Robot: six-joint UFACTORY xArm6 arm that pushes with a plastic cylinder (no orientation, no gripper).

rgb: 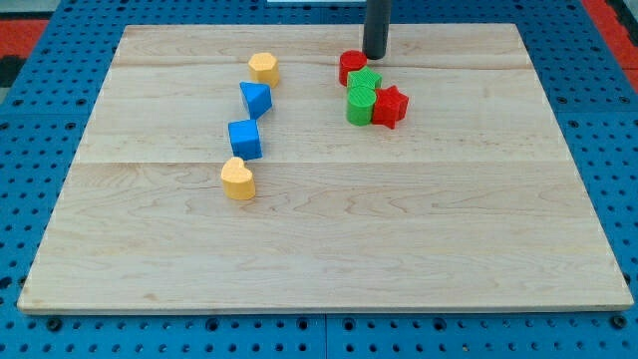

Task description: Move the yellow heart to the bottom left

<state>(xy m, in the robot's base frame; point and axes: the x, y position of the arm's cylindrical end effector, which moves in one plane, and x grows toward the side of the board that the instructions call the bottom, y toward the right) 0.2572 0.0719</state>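
The yellow heart [238, 179] lies left of the board's middle, just below the blue cube [245, 139]. My tip [375, 57] is near the view's top, right of centre, just right of and behind the red cylinder [351, 66]. It is far from the yellow heart, up and to the right of it. The rod comes down from the view's top edge.
A blue triangular block [256, 98] and a yellow hexagonal block [264, 68] stand above the blue cube. Two green blocks [362, 97] and a red star [390, 106] cluster below the red cylinder. The wooden board [329, 249] rests on a blue pegboard.
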